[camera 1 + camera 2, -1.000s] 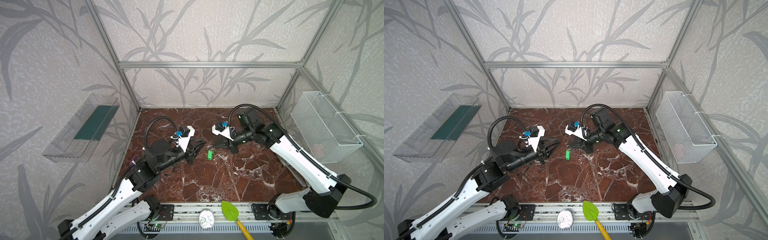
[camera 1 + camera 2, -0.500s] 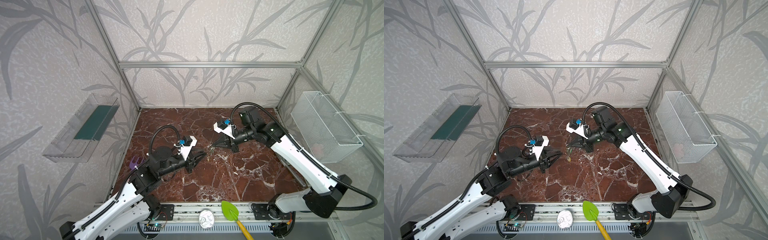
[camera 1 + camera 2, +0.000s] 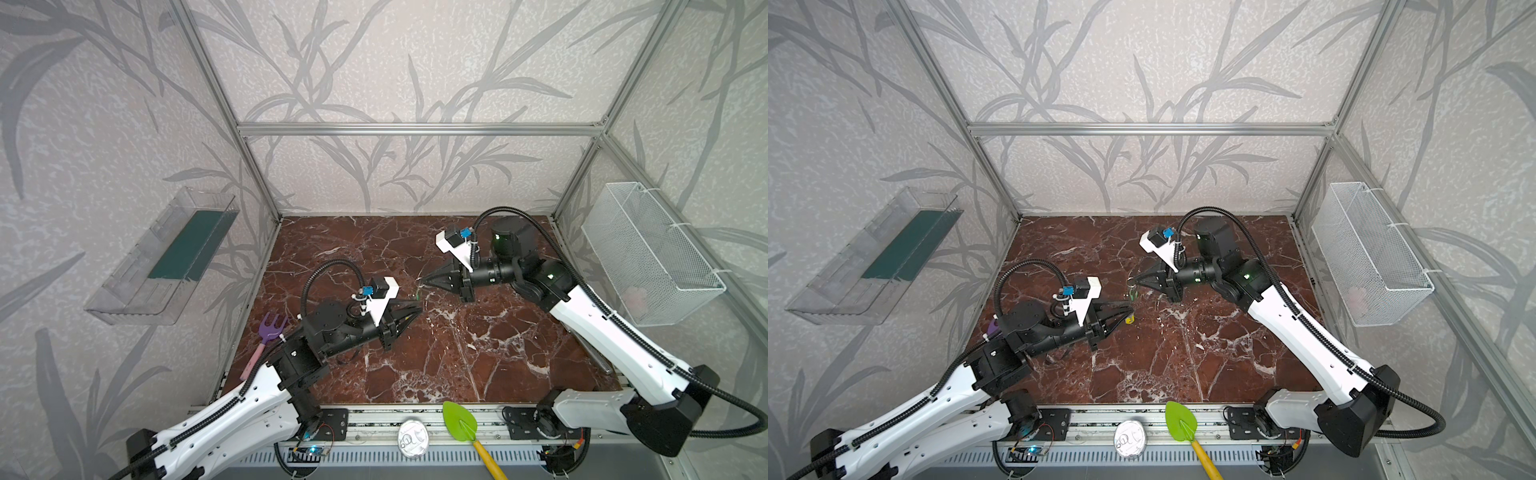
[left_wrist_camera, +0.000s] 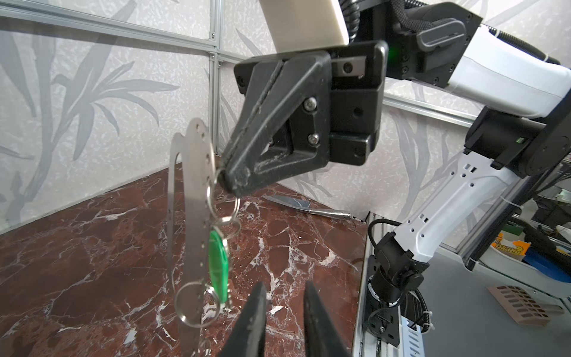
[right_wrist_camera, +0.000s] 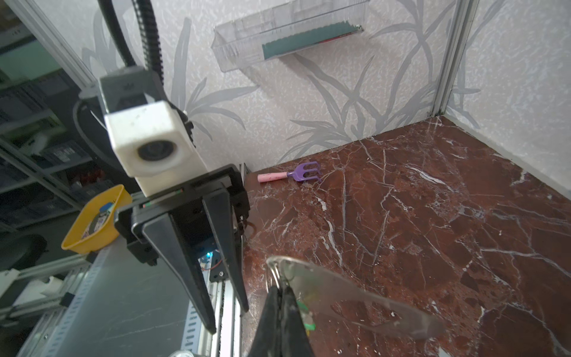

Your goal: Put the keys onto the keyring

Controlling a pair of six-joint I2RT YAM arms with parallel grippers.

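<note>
The keyring (image 4: 191,197), a flat grey plate with small holes along its curved edge, hangs upright in the air. My right gripper (image 4: 227,179) is shut on its edge where a wire ring passes through. A key with a green tag (image 4: 217,269) dangles from that ring beside the plate, and another split ring (image 4: 197,304) sits lower on it. In the right wrist view the keyring (image 5: 355,303) is a blur past the right gripper (image 5: 280,289). My left gripper (image 4: 284,287) stands just short of the plate's lower end, open, nothing between its fingers. A yellow tag (image 3: 1129,319) shows beneath the left gripper (image 3: 1129,311).
A purple fork toy (image 3: 272,328) lies by the left wall. A metal blade (image 4: 306,207) lies near the right wall. A green spade (image 3: 459,422) and a round tin (image 3: 411,434) rest on the front rail. A wire basket (image 3: 648,253) and a clear shelf (image 3: 166,257) hang on the side walls.
My left arm has drawn back toward the front, its gripper now lower beneath the hanging plate. The green tag has risen a little with the right gripper, which stays shut.
</note>
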